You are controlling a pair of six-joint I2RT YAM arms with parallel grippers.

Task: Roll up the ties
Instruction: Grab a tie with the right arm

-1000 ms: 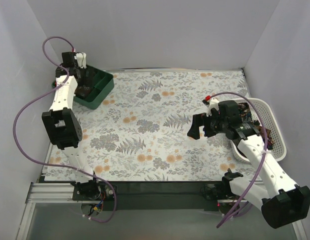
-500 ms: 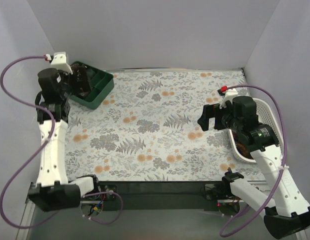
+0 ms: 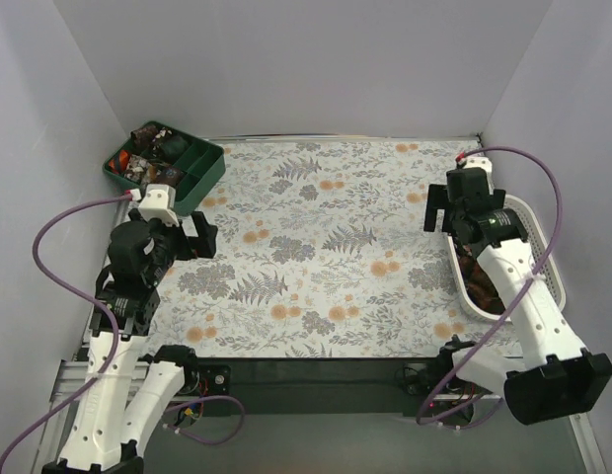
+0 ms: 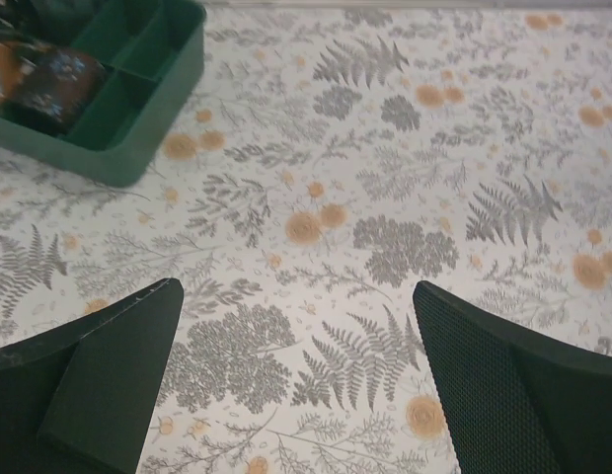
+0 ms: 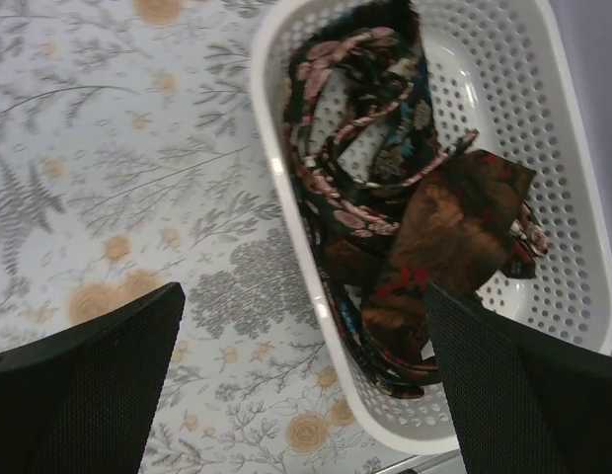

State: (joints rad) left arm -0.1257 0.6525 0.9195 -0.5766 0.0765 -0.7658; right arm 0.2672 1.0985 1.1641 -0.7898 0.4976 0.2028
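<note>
Far left, at the back corner of the surface point(image 3: 316, 247), sits the dark green tray point(image 4: 138, 163). It is hard plastic, split into compartments, and it holds coiled ties point(image 4: 51, 81), small tight rolls of dark printed cloth. My left fingers point(image 4: 99, 375) hover over the bare floral cloth just in front of the tray. They are spread as wide as they go, with nothing between them. From them the tray lies ahead and to the left, clearly apart.

Moving across, the middle of the surface carries only its fern and flower print.

On the right, my right fingers point(image 5: 79, 385) are also spread wide and hold nothing. They hang above the inner rim of the white basket point(image 5: 543, 118), a rigid oblong of perforated plastic whose long axis runs from near to far. Inside it the loose ties point(image 5: 385, 197) lie heaped: limp, narrow strips of black, brown and maroon fabric with pinkish paisley, plus one broad rusty-brown end folded flat. They are looped over each other, so I cannot pick out one clean long axis.

The heap lies straight below and slightly right of the gap between the fingers. I judge the right arm much the nearer one for drawing out the next tie.
</note>
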